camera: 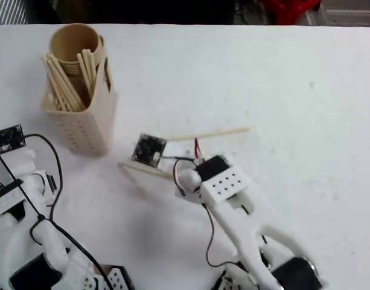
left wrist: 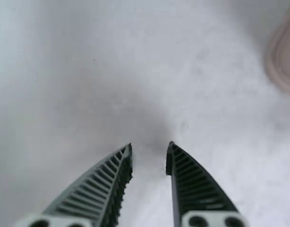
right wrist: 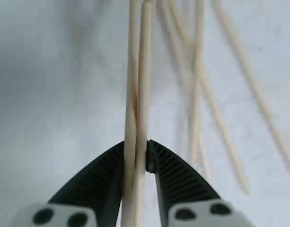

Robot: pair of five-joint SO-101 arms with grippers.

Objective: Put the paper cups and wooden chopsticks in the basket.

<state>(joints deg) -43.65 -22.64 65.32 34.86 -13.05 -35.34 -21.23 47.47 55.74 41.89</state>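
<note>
At the near edge of the table, the left arm is sitting folded at the corner, with its cables looping over it and its lower part cut off by the frame. In its wrist view the left gripper is hovering over bare white tabletop with its ribbed fingers a little apart, and nothing is lying between them. A blurred beige edge is showing off to one side; I cannot tell for sure what it is.

The right arm is stretching from the near edge towards the middle of the table, wrist bent down. From above, its wrist and camera board are covering its fingers. In its own view the right gripper is clamping a pair of chopsticks that are running straight away from the jaws, side by side and touching. Just beyond, several loose chopsticks are lying fanned out on the table, their far ends blurred and cut off.

From above, one stick is poking out past the wrist and another is lying just beside it.

Further back, well apart, the basket is standing upright, holding stacked paper cups and a bundle of chopsticks that are leaning inside it.
</note>
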